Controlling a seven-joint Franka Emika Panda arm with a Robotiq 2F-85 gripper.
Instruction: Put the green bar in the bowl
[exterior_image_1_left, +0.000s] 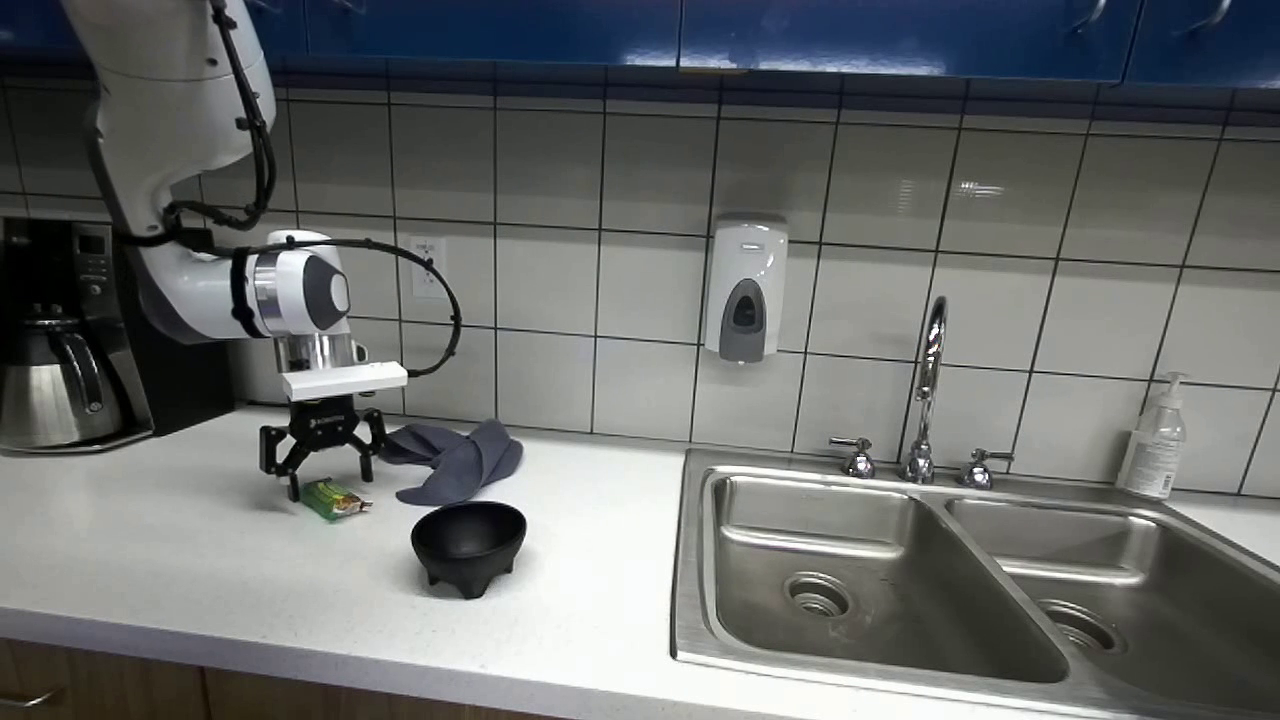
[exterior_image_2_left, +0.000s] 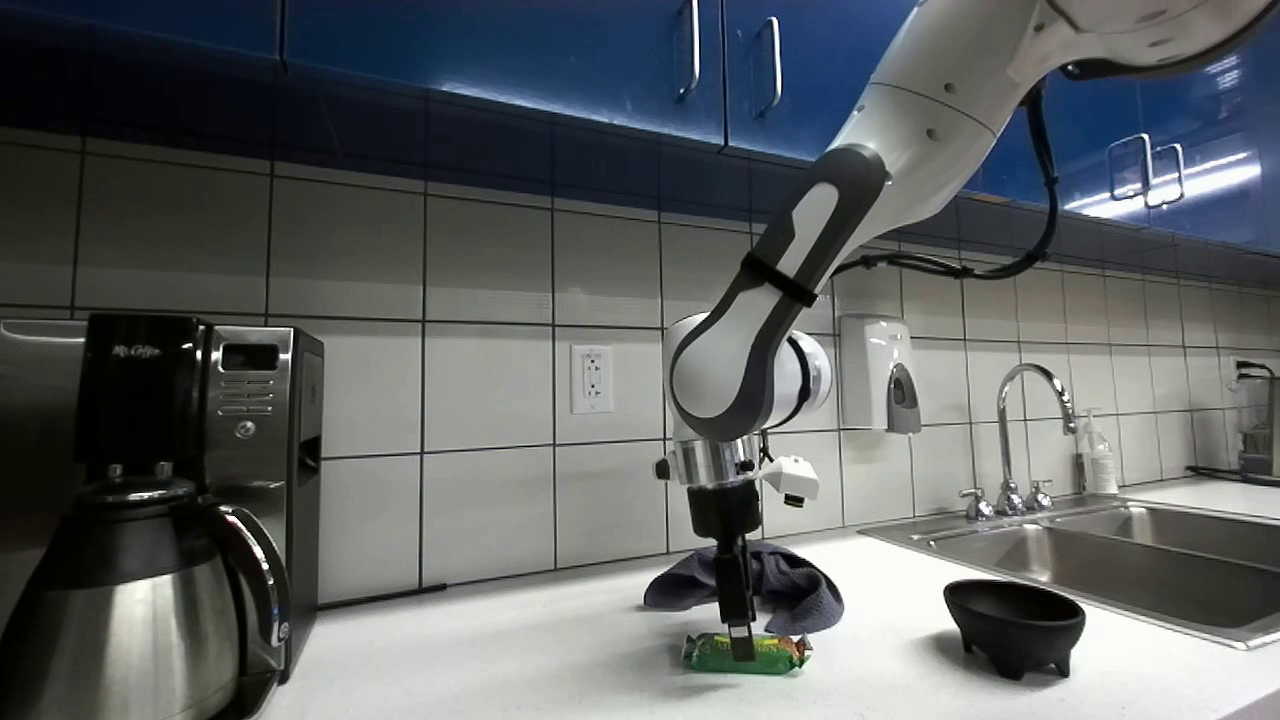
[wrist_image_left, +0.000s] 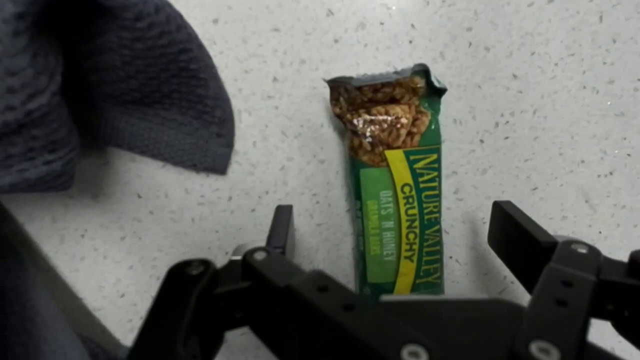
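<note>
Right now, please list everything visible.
Rectangular wrapped bar: 1, green, white countertop
Footed bowl: 1, black, countertop
Crumpled cloth: 1, slate, countertop
Steel coffee maker: 1, silver-black, countertop
Double steel sink with faucet: 1, silver, countertop
Pump bottle: 1, clear, near sink
Plastic dispenser: 1, white, tiled wall
Outlet: 1+, white, wall
Glossy cabinets: several, blue, overhead
Wooden fronts: 2, brown, undercounter
Unidentified object: 1, greyish, countertop
Robot arm: 1, white, overhead
Gripper: 1, black, astride bar

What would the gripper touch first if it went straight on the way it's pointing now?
Probably the white speckled countertop: the gripper points down, open, its fingers either side of the Nature Valley Oats 'n Honey granola bar. Any gap below is hard to judge.
</note>
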